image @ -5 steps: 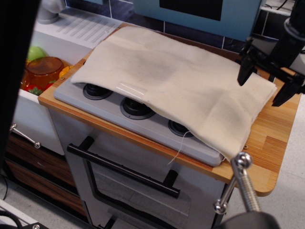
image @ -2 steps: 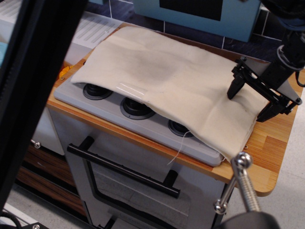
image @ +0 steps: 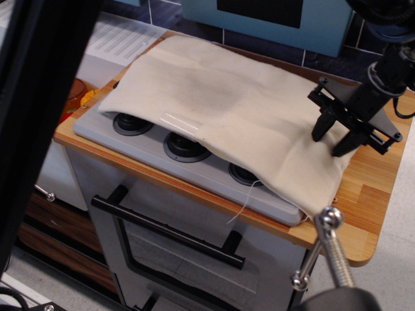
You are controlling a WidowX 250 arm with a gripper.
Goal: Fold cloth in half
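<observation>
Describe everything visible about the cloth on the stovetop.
The cloth is plain cream-beige fabric, soft and faintly wrinkled, spread flat over the grey stovetop, leaving the front knobs uncovered. A loose thread hangs from its front hem. The gripper has its black fingers down at the right end, narrowly apart.

You see a grey stovetop (image: 155,154) with dark knobs (image: 186,146) on a wooden counter (image: 363,214), above an oven handle (image: 165,234)
</observation>
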